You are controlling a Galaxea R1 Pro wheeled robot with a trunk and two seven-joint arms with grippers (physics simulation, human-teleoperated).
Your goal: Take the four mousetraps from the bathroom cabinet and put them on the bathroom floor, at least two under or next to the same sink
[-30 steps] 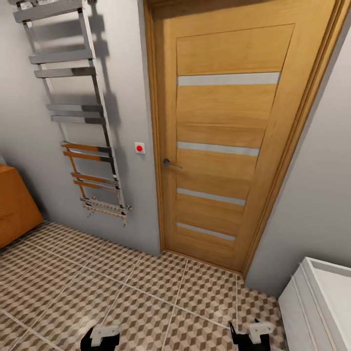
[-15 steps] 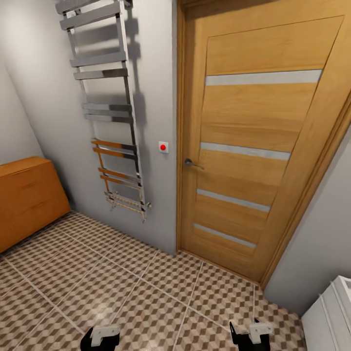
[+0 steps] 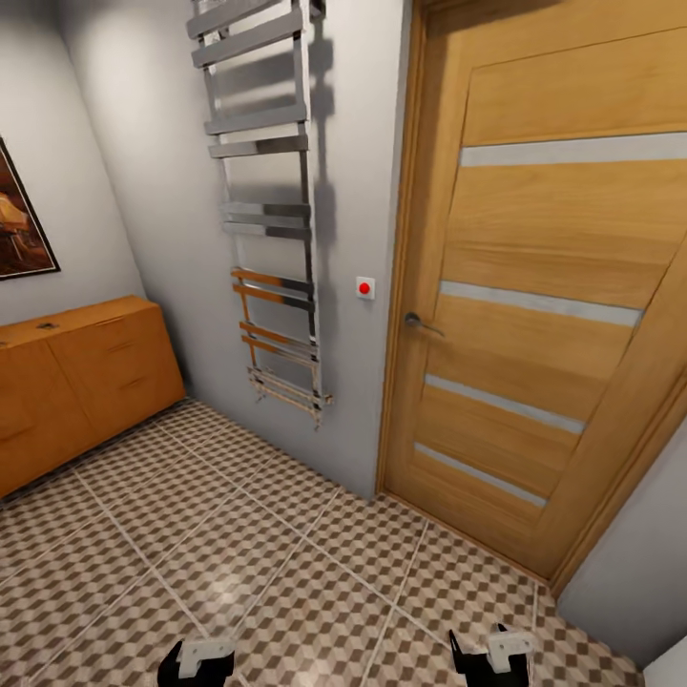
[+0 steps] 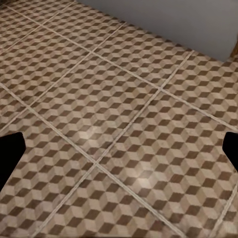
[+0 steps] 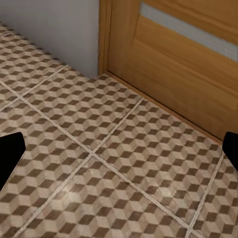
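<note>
The orange-brown cabinet (image 3: pixel 81 382) stands against the left wall, its drawer fronts closed. A small dark thing (image 3: pixel 46 325) lies on its top, one of the mousetraps. The sink is out of view. The cube-patterned bathroom floor (image 3: pixel 239 563) spreads ahead of me. At the head view's lower edge, my left gripper (image 3: pixel 196 660) and right gripper (image 3: pixel 491 654) hang low over the tiles. In the wrist views the left gripper (image 4: pixel 119 151) and right gripper (image 5: pixel 119 148) have their dark fingertips far apart, with nothing between them.
A closed wooden door (image 3: pixel 553 315) with a lever handle (image 3: pixel 418 323) fills the right. A chrome towel radiator (image 3: pixel 272 210) hangs on the grey wall beside a red wall button (image 3: pixel 364 287). A framed picture (image 3: pixel 19 224) hangs above the cabinet.
The whole view has swung left: more of the cabinet and a picture have come into view, and the white vanity has left at the right. Both grippers hold the same pose.
</note>
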